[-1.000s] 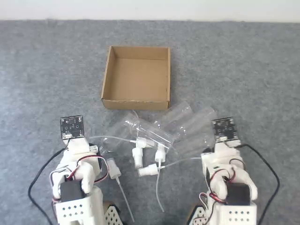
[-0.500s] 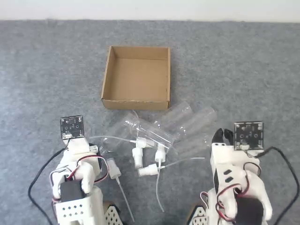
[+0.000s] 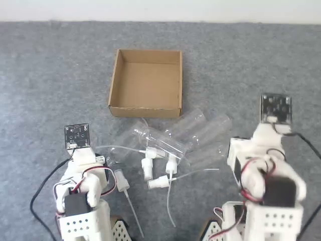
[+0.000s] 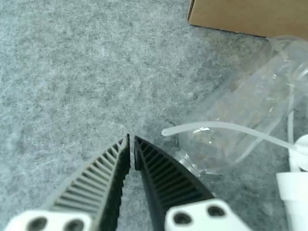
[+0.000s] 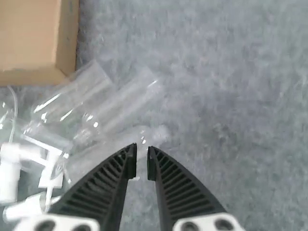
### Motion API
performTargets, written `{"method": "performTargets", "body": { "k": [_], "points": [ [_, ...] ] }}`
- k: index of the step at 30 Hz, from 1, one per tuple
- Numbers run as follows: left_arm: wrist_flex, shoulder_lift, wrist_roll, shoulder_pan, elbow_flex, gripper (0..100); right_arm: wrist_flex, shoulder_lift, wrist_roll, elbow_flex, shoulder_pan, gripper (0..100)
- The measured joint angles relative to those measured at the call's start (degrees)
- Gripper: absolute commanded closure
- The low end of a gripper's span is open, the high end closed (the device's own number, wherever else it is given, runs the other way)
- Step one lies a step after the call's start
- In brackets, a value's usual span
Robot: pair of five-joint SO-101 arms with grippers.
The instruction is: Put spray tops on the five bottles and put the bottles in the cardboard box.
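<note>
Several clear bottles (image 3: 193,131) lie on their sides in a loose heap just in front of the cardboard box (image 3: 146,82). White spray tops (image 3: 148,167) with long tubes lie between the heap and the arms. My left gripper (image 4: 131,140) is shut and empty, low over the carpet beside a bottle (image 4: 240,118) and a spray tube (image 4: 216,127). My right gripper (image 5: 140,150) hangs higher, above the near end of the bottles (image 5: 103,113), its fingers together but for a thin slit and holding nothing. The right arm (image 3: 264,163) stands to the right of the heap.
The box (image 5: 33,38) is open at the top with nothing in it. One more spray top (image 3: 122,179) lies close to the left arm (image 3: 80,168). Grey carpet (image 3: 261,65) runs bare to the right of the box and the bottles.
The right arm has lifted and swung to the right, and its wrist camera now sits farther from the near edge. The left arm, bottles and spray tops have stayed put.
</note>
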Motion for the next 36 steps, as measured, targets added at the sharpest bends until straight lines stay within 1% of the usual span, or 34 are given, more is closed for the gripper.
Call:
{"method": "performTargets", "body": {
  "k": [2,6,8,15,18,20,23,28,31,34,36],
  "points": [
    [0.0,0.0,0.0,0.0,0.0,99,0.0,2.5,0.0,-0.2,-2.3,96.7],
    [0.0,0.0,0.0,0.0,0.0,99,0.0,3.2,0.0,-0.2,-10.4,83.7],
    [0.0,0.0,0.0,0.0,0.0,99,0.0,3.2,-0.2,-0.2,-14.6,79.3],
    [0.0,0.0,0.0,0.0,0.0,99,0.0,3.3,-0.2,-0.2,-29.8,78.3],
    [0.0,0.0,0.0,0.0,0.0,99,0.0,3.3,3.7,-0.2,-35.9,78.2],
    [0.0,0.0,0.0,0.0,0.0,99,0.0,3.3,6.8,-0.2,-38.5,78.2],
    [0.0,0.0,0.0,0.0,0.0,99,0.0,3.3,11.2,-0.2,-41.1,78.2],
    [0.0,0.0,0.0,0.0,0.0,99,-1.1,3.3,19.0,-0.2,-42.4,77.9],
    [0.0,0.0,0.0,0.0,0.0,99,-4.0,4.5,22.1,-0.2,-42.5,73.1],
    [0.0,0.0,0.0,0.0,0.0,99,-6.9,11.4,23.1,-0.6,-42.9,65.8],
    [0.0,0.0,0.0,0.0,0.0,99,-7.6,15.6,23.2,-2.2,-42.6,62.7]
  ]
}}
